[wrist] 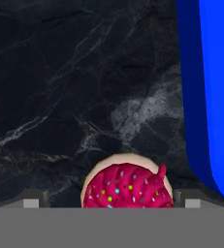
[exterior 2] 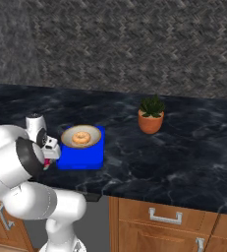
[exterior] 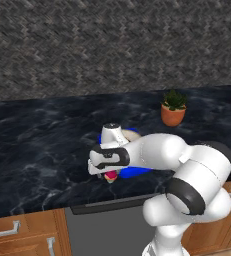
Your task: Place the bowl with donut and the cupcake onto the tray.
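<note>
Nearest to me, my end effector (wrist: 128,203) straddles the cupcake (wrist: 128,188): one dark fingertip (wrist: 31,202) stands to each side of the pink, sprinkled top, with a gap visible between each tip and the frosting. The fingers are therefore spread wide around the cupcake; whether they press on its lower part I cannot tell, since the base is hidden. In the left base view the cupcake (exterior: 110,175) shows just beneath my wrist, near the front edge of the table (exterior: 32,150). I judge this to be the grasp or lift stage of moving the cupcake, which is placed here because the arm must carry it sideways to the tray.

Just beside the cupcake lies the tray (wrist: 210,97), its blue wall rising at the edge of the hand view. The cupcake is not yet on it.

On the tray's far end rests the bowl (exterior 2: 81,136), with the donut (exterior 2: 80,138) lying inside it; that part of the task looks done, leaving the nearer end of the tray free for the cupcake.

Farther back stands a potted plant (exterior 2: 151,116), well apart from the tray, and behind it a grey herringbone wall (exterior 2: 134,44).

No brand, label or writing is legible on any item.
</note>
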